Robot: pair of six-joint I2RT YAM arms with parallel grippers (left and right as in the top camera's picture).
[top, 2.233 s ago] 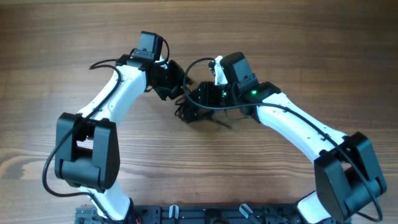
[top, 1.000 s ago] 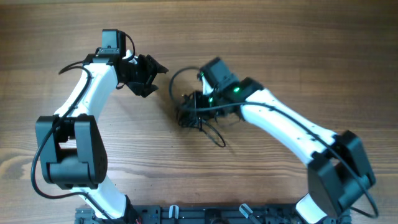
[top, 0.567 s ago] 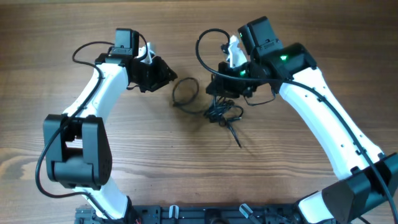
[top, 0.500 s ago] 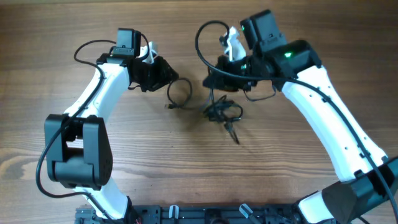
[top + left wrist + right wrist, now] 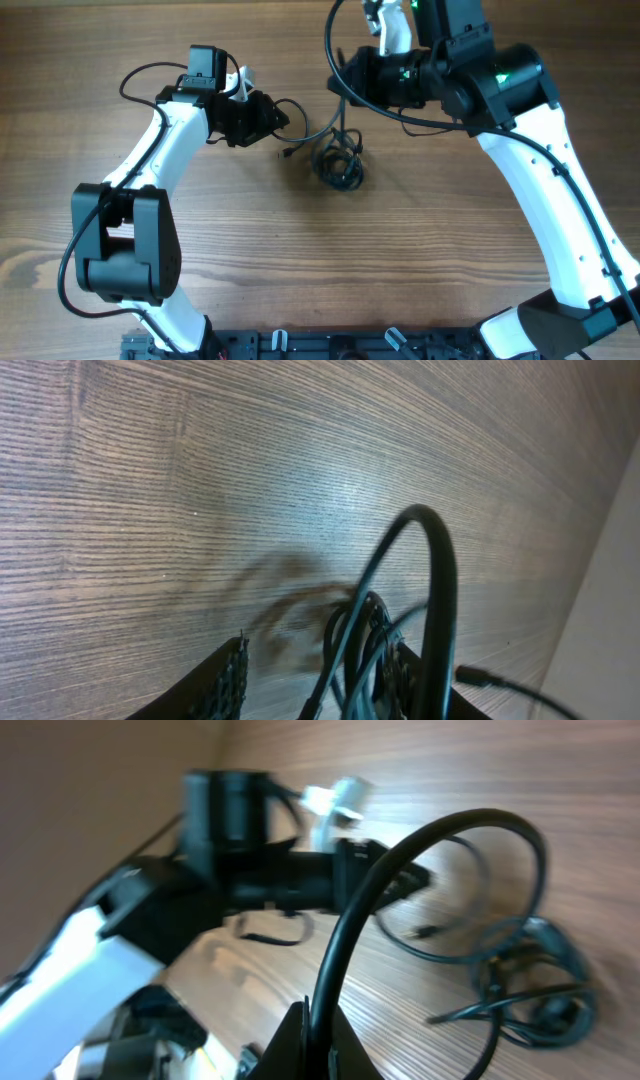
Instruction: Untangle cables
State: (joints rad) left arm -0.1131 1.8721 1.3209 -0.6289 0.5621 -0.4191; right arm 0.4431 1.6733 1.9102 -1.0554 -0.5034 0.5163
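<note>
- cables now lie as one dark clump on the worktop, between the two hands and just below the right one.
- change: about two seconds ago both hands were pressed together over a single knot. now they stand well apart, and the clump has slid toward the far side of the worktop, following the right hand.
- one strand rises from the clump in a tall arc. the right hand is closed on it and has lifted it higher than half a second ago.
- another thin cord, with its plug end lying bare on the wood, trails from the left hand. a moment ago it was a round loop, and now it is drawn out longer toward the clump.
- the left hand has cords running between its fingers, but i cannot tell whether it clamps them.
- meaning, as i judge it: the knot is opening and cords are being teased out to either side. the clump is still tangled, so the task is partway done at best. whether the left cord is already free of the clump i cannot tell.
- count: one clump, one lifted strand, one trailing cord and one plug end in plain sight. the cords inside the clump are too knotted to number.
- count, outward: two hands and two white arms, the left arm and the right arm, over one wooden worktop.
</note>
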